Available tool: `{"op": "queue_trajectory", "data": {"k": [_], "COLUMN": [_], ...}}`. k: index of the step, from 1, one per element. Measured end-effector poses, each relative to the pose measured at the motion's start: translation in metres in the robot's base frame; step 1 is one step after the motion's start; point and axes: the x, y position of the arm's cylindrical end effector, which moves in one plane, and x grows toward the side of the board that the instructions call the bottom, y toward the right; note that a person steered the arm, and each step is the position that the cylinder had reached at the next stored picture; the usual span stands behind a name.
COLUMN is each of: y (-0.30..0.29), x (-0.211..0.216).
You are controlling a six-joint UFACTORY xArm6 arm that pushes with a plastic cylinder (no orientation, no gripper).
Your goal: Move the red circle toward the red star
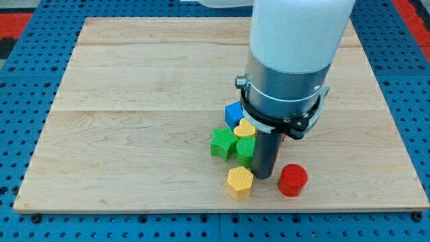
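The red circle (293, 179) lies near the board's bottom edge, right of centre. My tip (264, 176) stands just left of it, between it and the yellow hexagon (240, 182). A small red piece (283, 138) shows behind the arm's collar, above the red circle; it may be the red star, mostly hidden. The arm's body hides what lies behind it.
A cluster sits left of my tip: a green star (222, 142), a green block (246, 150), a yellow heart (244, 128) and a blue block (233, 113). The wooden board (134, 101) rests on a blue pegboard; its bottom edge is close below the red circle.
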Motion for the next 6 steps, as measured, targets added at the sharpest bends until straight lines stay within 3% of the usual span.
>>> {"op": "queue_trajectory", "data": {"k": [1,3,6], "y": [0.002,-0.007,0.057], "x": [-0.009,0.032,0.021]}}
